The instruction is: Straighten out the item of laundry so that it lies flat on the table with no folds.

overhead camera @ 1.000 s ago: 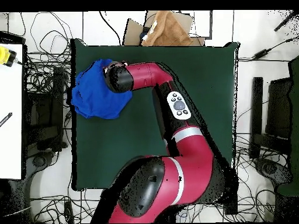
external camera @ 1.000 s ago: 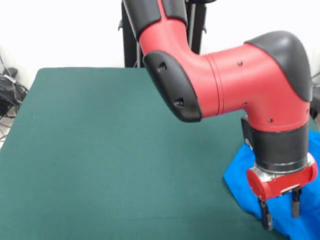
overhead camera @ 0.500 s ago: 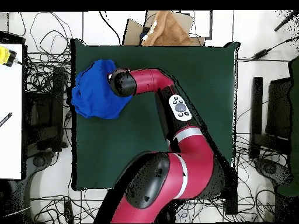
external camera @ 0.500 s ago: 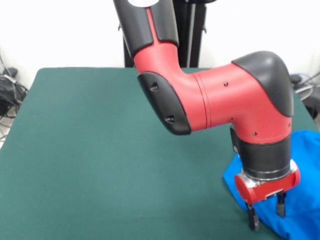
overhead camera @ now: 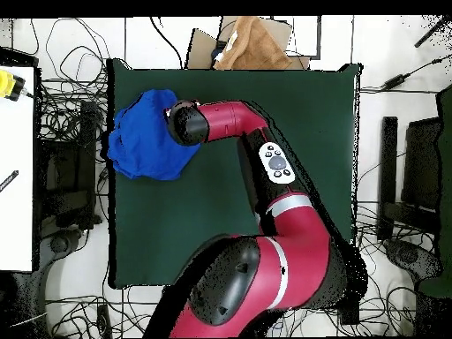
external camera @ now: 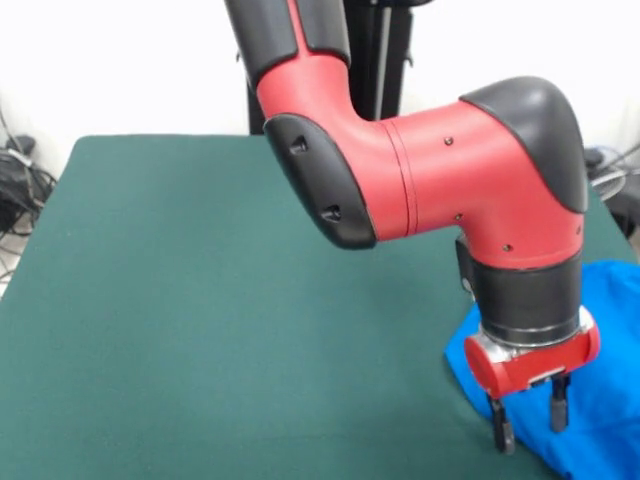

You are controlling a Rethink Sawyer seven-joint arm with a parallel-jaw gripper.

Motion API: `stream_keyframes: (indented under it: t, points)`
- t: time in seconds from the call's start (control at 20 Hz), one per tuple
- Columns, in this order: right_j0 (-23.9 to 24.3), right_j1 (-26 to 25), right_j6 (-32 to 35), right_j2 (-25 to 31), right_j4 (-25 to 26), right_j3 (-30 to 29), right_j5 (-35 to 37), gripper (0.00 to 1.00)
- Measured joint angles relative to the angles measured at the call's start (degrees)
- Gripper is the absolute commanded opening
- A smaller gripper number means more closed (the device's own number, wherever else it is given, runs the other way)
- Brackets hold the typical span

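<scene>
Now the item of laundry [overhead camera: 146, 146], a bright blue shirt, lies bunched in a rumpled heap at one corner of the table [overhead camera: 291, 141], with its outer edge reaching the table's border in the overhead view; in the front view it shows at the lower right [external camera: 610, 400], running off the picture's right and bottom edges. Its surface is full of folds and soft ridges, and no lettering shows on the part that is visible. The gripper [external camera: 529, 422] hangs over the inner edge of the heap, pointing down at a slant from the red wrist. Its two dark fingers [external camera: 499, 424] stand spread apart with a clear gap between them and nothing held; blue cloth shows behind and between them. The tips look close to the cloth, but whether they touch it cannot be told. In the overhead view the black and red wrist [overhead camera: 187, 122] covers the gripper and overlaps the heap's edge toward the table's middle. The rest of the green table lies bare, and tangled cables [overhead camera: 75, 221] spread on the floor around it.
</scene>
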State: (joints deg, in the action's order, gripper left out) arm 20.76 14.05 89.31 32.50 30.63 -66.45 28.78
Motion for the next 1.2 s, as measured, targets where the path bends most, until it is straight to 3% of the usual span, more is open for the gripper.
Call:
stream_keyframes:
  t: [0.35,0.4,1.2]
  points:
    - [-2.03,0.1,0.0,-1.46,0.01,1.39,0.0,1.0]
    - [-2.96,0.0,0.0,-1.54,0.0,2.19,0.0,0.0]
    - [-6.63,-2.45,0.0,-1.54,0.01,8.27,3.28,0.0]
